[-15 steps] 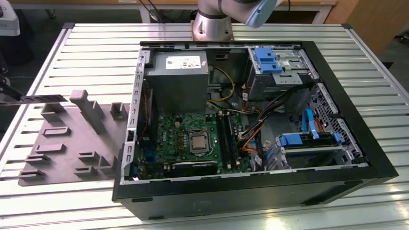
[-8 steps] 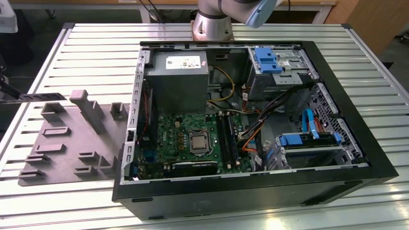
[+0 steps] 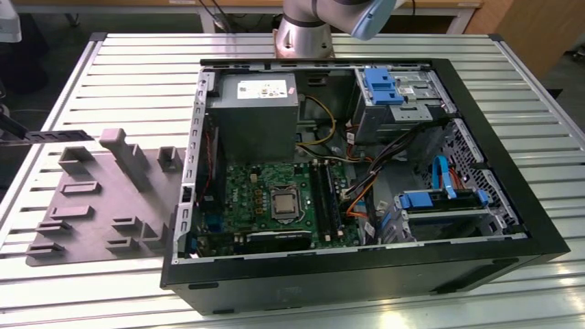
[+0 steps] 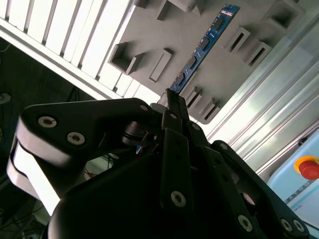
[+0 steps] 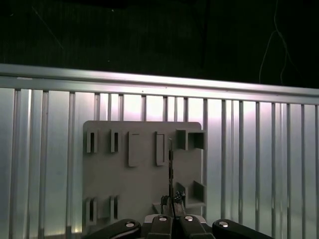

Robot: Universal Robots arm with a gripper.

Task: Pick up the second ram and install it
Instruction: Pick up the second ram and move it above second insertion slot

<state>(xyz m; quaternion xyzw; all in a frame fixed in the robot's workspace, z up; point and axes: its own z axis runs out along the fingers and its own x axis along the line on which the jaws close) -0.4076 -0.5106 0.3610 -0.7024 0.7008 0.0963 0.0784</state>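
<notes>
My gripper (image 3: 18,133) hangs at the exterior view's far left, above the grey tray (image 3: 92,205), shut on the second ram (image 3: 62,136). The stick juts out level from the fingers toward the computer case (image 3: 366,274). In the second wrist view the ram (image 4: 202,47) is a long blue-and-dark stick gripped at one end by my gripper (image 4: 172,99), with the tray (image 4: 209,84) behind it. In the first wrist view the ram (image 5: 171,169) appears edge-on above my gripper (image 5: 171,204) and over the tray (image 5: 139,184). The black memory slots (image 3: 325,199) lie on the green motherboard inside the case.
The open case holds a grey power supply (image 3: 251,113), blue drive brackets (image 3: 384,86), cables and a bare processor (image 3: 285,204). The arm's base (image 3: 306,31) stands behind the case on the slatted metal table (image 3: 119,62). A red button (image 4: 306,167) sits off to one side.
</notes>
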